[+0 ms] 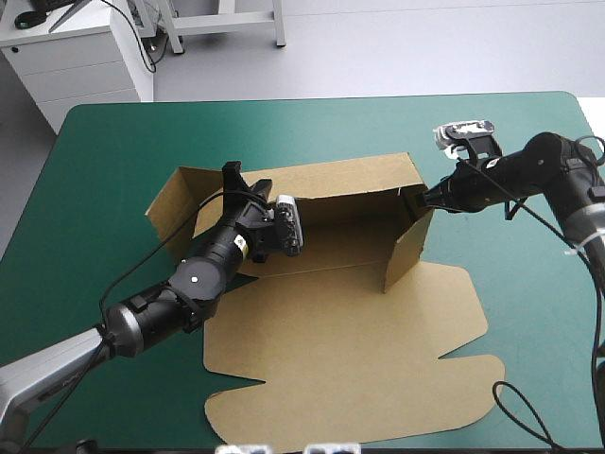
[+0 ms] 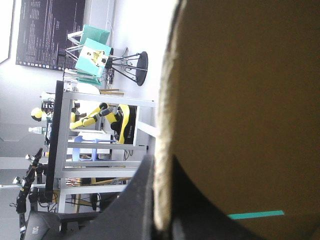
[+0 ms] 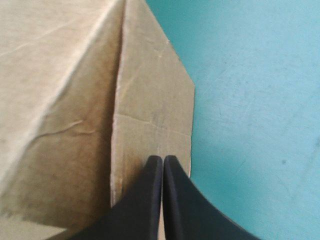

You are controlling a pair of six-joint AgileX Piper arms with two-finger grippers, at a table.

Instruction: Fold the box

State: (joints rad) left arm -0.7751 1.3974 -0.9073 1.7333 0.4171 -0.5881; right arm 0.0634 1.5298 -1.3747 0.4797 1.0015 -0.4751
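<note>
High view: box [image 1: 350,331], walls partly raised, lies on teal-green cover [image 1: 113,161]

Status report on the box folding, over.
Left gripper shut on box back wall. Right gripper shut, tips at right corner flap. Lid flat. Nothing in the way.

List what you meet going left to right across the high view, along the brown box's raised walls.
Bare teal-green table cover → brown cardboard box's splayed left flap → left arm's curved black fingers → box's upright back wall → right arm's curved black fingers.
</note>
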